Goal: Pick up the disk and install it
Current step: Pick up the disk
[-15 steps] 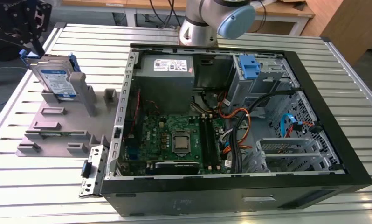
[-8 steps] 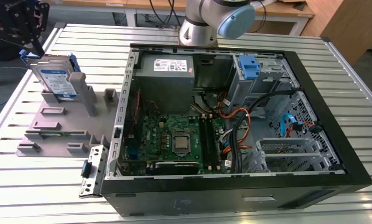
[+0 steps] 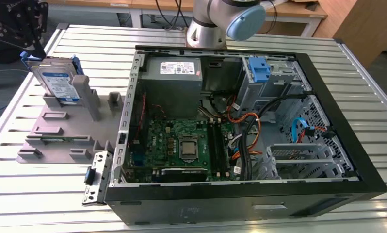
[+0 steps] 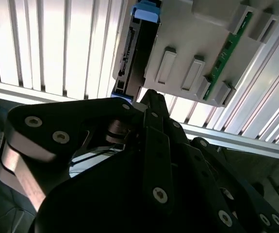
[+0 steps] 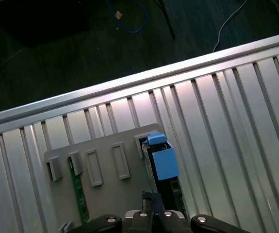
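The disk (image 3: 56,83) is a silver-grey drive with a blue-and-white label and a blue carrier. It stands on edge in a grey fixture (image 3: 64,128) at the exterior view's left, outside the computer case. My gripper (image 3: 28,46) hangs just above the disk's far upper end. Both wrist views look down its black fingers, which meet at a point: gripper (image 4: 149,94), gripper (image 5: 151,196). Nothing shows between the fingers. Below the tips lie the disk's edge (image 4: 134,53) and its blue carrier end (image 5: 161,162).
The open computer case (image 3: 348,145) lies on the slatted metal table (image 3: 51,204), showing a motherboard, cables, a grey power-supply box (image 3: 174,73) and a bare blue bracket (image 3: 259,70) in the drive cage. The fixture (image 5: 105,194) also holds a green memory stick (image 5: 78,194).
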